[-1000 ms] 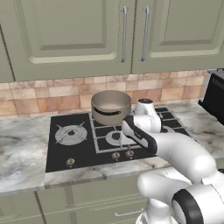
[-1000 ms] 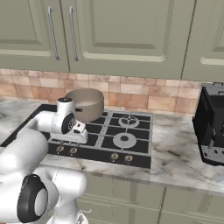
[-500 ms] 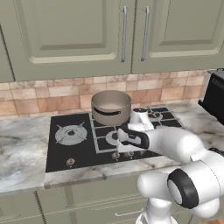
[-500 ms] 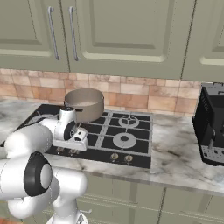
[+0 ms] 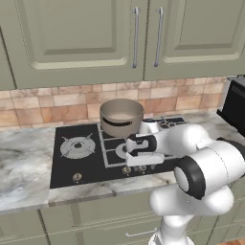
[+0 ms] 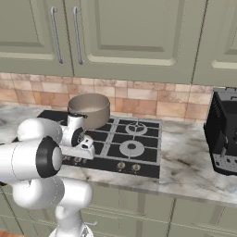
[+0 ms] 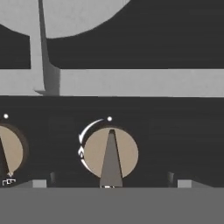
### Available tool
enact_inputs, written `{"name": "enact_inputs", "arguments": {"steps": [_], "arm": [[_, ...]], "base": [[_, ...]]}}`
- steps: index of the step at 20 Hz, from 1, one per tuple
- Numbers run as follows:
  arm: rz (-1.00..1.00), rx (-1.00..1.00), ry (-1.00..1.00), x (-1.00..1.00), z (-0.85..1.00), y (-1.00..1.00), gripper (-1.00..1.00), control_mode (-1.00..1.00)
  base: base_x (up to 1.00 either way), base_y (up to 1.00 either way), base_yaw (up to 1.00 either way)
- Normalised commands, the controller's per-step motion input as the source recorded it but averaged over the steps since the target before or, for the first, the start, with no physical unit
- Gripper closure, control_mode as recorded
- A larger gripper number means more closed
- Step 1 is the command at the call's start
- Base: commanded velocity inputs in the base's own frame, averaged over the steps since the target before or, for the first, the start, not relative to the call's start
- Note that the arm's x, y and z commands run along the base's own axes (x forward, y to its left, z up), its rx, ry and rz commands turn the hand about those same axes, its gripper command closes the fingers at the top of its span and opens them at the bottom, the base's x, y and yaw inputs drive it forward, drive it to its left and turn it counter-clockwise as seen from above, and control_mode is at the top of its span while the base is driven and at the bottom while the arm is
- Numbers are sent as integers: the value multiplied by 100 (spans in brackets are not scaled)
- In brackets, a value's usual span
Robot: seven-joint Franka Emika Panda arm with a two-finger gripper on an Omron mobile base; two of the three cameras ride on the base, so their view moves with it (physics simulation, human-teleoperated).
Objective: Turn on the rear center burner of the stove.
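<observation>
The tool (image 5: 139, 154) hangs low over the front edge of the stove (image 5: 67, 165), pointing down at the row of knobs. In the hand view its two tips (image 7: 38, 183) stand wide apart, one on each side of a round knob (image 7: 110, 153), with clear gaps to it, so nothing is clamped yet. The knob's raised ridge points straight away from the tool, toward a small white dot on the glass. A second knob (image 7: 9, 151) sits just beside it.

Beyond the tool, a pot (image 5: 121, 116) stands on the back grate, and the rear center burner (image 5: 115, 135) lies hidden under it. I judge the knob to be a small, stiff, hard dial that turns on a fixed post; it looks smooth, so it could slip. The best hold seems to be across the ridge, then a twist.

Counted around the tool: one pot, one star-shaped burner (image 5: 76, 146) far off to the side, two ring burners (image 6: 131, 148) in the right base view, five knobs along the front, though small ones are hard to count, and a dark appliance (image 6: 224, 132) on the desk (image 6: 185, 162).
</observation>
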Motion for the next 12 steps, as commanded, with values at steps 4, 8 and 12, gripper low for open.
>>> {"name": "enact_inputs", "arguments": {"steps": [4,8,12], "arm": [[0,1,0,14,-21,3,-100,-100],[0,0,0,8,-31,11,-100,-100],[0,0,0,0,-32,7,100,-100]], "base": [[0,0,0],[0,0,0],[0,0,0]]}}
